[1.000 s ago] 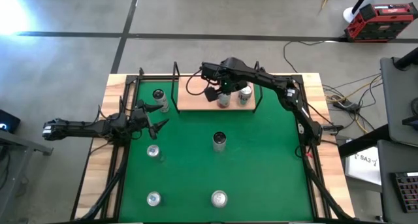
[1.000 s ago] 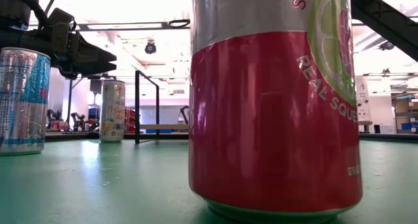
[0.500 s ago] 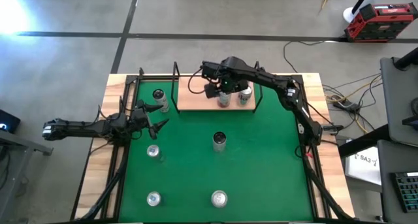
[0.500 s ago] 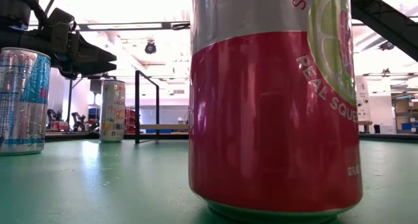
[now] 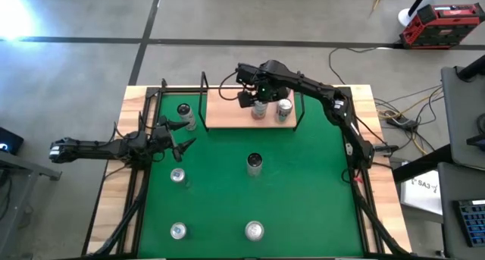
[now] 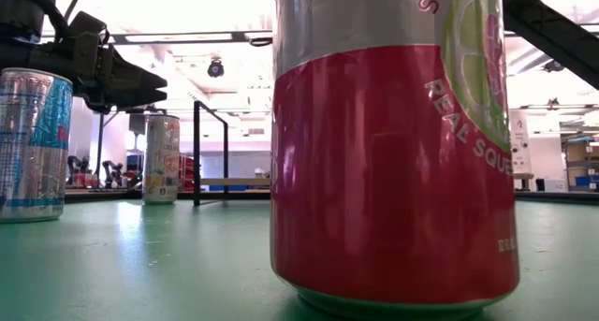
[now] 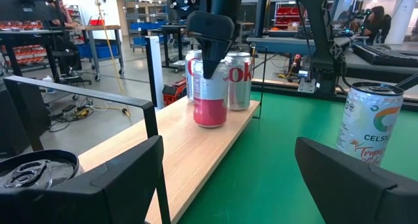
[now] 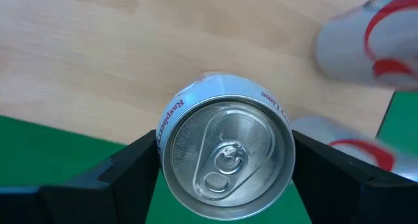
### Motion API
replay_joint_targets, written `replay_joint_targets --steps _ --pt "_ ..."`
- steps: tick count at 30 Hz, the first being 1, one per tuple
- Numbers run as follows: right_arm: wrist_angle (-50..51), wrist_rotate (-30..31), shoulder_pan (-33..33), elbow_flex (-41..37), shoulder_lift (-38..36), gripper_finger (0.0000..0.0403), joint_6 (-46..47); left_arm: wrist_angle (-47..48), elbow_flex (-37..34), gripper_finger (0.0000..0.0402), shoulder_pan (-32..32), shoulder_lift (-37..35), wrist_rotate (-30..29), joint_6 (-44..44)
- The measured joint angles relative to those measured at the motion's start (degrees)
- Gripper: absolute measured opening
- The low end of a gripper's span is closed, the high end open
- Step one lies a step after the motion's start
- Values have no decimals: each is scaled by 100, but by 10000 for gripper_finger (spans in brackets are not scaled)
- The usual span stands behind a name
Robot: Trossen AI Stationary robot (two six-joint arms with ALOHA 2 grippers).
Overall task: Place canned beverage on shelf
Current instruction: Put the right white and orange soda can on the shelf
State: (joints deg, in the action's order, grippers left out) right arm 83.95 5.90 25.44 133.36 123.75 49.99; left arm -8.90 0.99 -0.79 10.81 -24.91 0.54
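Observation:
The shelf [image 5: 227,112] is a light-wood board in a black rod frame at the table's far edge. A red-and-silver can [image 5: 260,111] stands upright on it beside a silver-and-red can [image 5: 284,108]. My right gripper [image 5: 252,99] hangs over the red-and-silver can [image 8: 225,162], one finger on each side of its upper part, spread as wide as the can. My left gripper [image 5: 180,142] is open and empty near the table's left edge, next to a can [image 5: 184,116] on the green mat. My right gripper comes at the red-and-silver can from above, fingers pointing down along its upper wall [image 7: 210,67]. I cannot tell whether the fingers [image 8: 140,162] touch the wall. The can stands upright with its base on the shelf board [image 7: 196,145].
Several more cans stand on the green mat: one at the middle [image 5: 254,164], one at the left [image 5: 177,175] and two near the front edge [image 5: 253,230]. The shelf's black posts [image 5: 203,93] rise at its corners. A white can [image 7: 369,123] stands ahead of my left gripper.
My right gripper has drawn a little toward the table's far edge over the shelf. The red-and-silver can stays standing on the board.

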Motion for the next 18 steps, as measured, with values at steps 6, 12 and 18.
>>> replay_joint_targets --steps 6,12,18 --pt "-34 120 144 0 3 289 -303 -1 0 332 1 -2 0 0" --pt "-267 251 243 0 12 290 -386 0 1 332 0 -1 0 0" --pt "-523 333 340 0 14 290 -644 0 0 332 0 0 0 0"
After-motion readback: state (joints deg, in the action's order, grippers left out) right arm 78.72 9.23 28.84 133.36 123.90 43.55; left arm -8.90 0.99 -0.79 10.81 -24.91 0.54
